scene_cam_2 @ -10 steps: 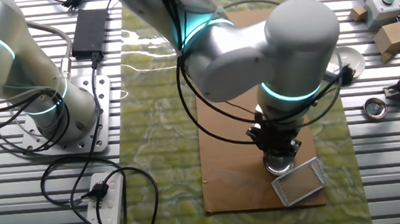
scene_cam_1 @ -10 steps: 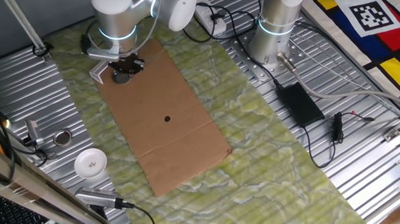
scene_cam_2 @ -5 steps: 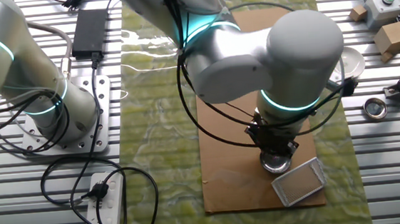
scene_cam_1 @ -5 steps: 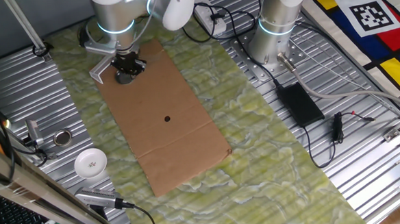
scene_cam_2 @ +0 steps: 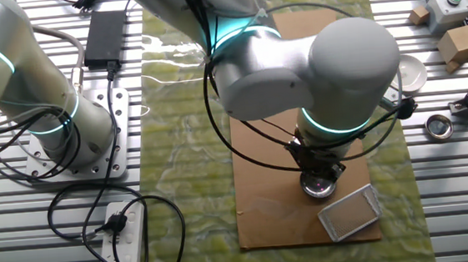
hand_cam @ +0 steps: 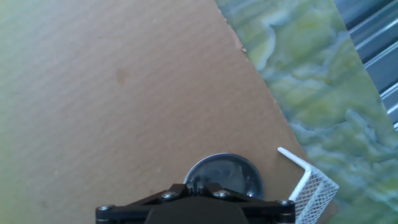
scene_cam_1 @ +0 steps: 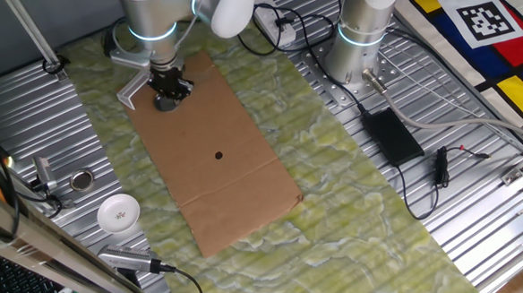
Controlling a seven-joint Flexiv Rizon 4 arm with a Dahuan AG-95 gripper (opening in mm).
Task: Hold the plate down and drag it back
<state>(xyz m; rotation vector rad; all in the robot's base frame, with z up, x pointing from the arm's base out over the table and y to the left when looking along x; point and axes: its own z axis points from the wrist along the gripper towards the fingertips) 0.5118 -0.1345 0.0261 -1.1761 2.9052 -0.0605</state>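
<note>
One plate (scene_cam_2: 350, 211) lies on the cardboard (scene_cam_2: 275, 170), just beside the tool (scene_cam_2: 318, 184), at the sheet's corner and apart from the tool's tip in the other fixed view. In the hand view only a corner of the plate (hand_cam: 309, 181) shows, a white rim with a meshed grey middle, beside the round metal dish at the tool's fingers. In one fixed view the tool (scene_cam_1: 168, 99) stands over the cardboard (scene_cam_1: 217, 158) with the plate (scene_cam_1: 131, 90) just to its left, mostly in plain view. The tool's fingers are closed; they hold the round metal dish under them.

There is one cardboard sheet, with one dark dot (scene_cam_1: 219, 155) well away from the tool. It lies on one green mat (scene_cam_1: 354, 195) over the ribbed metal surface (scene_cam_1: 480, 207). Farther off are one round white dish (scene_cam_1: 119, 213), one small metal ring (scene_cam_1: 82, 179), one black power brick (scene_cam_1: 392, 137), and one white power strip (scene_cam_2: 122, 240). A second arm's base (scene_cam_1: 360, 34) stands well apart.
</note>
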